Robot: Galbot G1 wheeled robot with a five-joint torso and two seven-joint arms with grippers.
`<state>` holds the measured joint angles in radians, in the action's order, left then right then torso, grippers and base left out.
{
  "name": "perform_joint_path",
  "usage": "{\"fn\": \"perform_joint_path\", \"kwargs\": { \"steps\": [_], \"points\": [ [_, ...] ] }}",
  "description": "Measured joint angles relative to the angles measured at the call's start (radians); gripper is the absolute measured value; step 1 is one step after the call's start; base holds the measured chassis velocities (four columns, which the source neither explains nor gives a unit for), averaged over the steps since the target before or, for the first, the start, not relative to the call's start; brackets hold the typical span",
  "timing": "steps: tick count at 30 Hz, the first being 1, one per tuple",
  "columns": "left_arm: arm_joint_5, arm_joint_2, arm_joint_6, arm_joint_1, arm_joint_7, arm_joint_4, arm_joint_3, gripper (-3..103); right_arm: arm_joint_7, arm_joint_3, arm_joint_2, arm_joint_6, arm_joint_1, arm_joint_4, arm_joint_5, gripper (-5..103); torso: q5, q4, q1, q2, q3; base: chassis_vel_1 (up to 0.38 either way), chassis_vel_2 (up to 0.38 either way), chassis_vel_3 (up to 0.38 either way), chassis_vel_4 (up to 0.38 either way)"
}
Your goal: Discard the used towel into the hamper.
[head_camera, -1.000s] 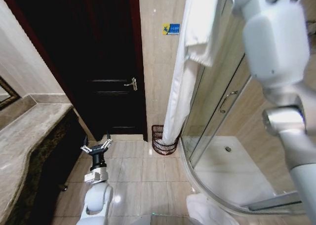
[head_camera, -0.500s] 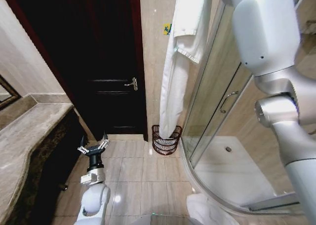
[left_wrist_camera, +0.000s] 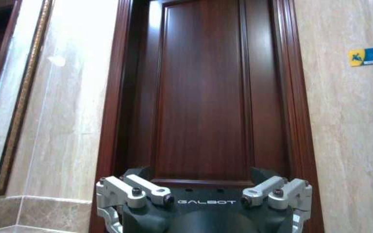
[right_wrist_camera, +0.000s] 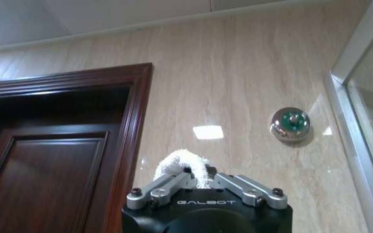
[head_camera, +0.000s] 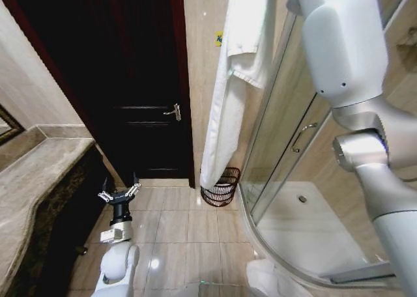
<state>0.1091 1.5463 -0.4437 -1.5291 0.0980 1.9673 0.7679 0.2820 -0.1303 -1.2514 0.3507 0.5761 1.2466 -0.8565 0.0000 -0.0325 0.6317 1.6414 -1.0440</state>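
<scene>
While the right arm reaches high at the right of the head view, the right gripper point(right_wrist_camera: 198, 180) is clenched on a bunched tuft of the white towel point(head_camera: 229, 95). From that grip the towel hangs straight down beside the tiled wall point(head_camera: 202, 108), its long axis vertical and its lower end pointing at the floor. That lower end sits just over the near rim of the hamper point(head_camera: 220, 187); whether the cloth touches the rim, I cannot tell. The hamper stands upright on the beige floor tiles point(head_camera: 189, 235), in the corner between the dark wooden door point(head_camera: 130, 82) and the curved glass shower enclosure point(head_camera: 287, 147), its open mouth facing up.

The left gripper point(head_camera: 118, 195) is parked low, well apart from the towel and the hamper, near the stone vanity counter point(head_camera: 32, 180). Its fingers point(left_wrist_camera: 134, 190) are spread apart with nothing between them, and they face the door.

A small blue sign point(head_camera: 218, 38) is fixed to the wall beside the towel. In the right wrist view, a round chrome fitting point(right_wrist_camera: 290, 124) sits on the wall to the right of the door frame.
</scene>
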Motion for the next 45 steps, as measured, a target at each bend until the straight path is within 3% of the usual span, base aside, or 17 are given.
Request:
{"fn": "perform_joint_path", "kwargs": {
  "steps": [24, 36, 45],
  "points": [
    [-0.013, 0.028, -0.018, -0.016, -0.008, 0.003, -0.003, 100, -0.047, -0.007, -0.015, -0.011, 0.063, -0.134, 0.029, 2, 0.0002, -0.0001, -0.001, 0.000, 0.000, -0.021, 0.020, 0.021, -0.018],
    [-0.026, 0.047, -0.034, -0.038, -0.008, 0.006, 0.005, 100, -0.063, -0.006, 0.017, -0.014, -0.011, -0.069, 0.036, 2, 0.0001, 0.0000, 0.000, 0.000, 0.000, -0.065, 0.069, 0.061, -0.075],
    [-0.039, 0.062, -0.044, -0.054, -0.005, 0.010, 0.001, 100, -0.099, -0.004, 0.000, -0.067, -0.058, -0.126, 0.076, 2, -0.0001, 0.0000, -0.001, 0.000, 0.000, 0.000, 0.000, 0.000, 0.000]
  ]
}}
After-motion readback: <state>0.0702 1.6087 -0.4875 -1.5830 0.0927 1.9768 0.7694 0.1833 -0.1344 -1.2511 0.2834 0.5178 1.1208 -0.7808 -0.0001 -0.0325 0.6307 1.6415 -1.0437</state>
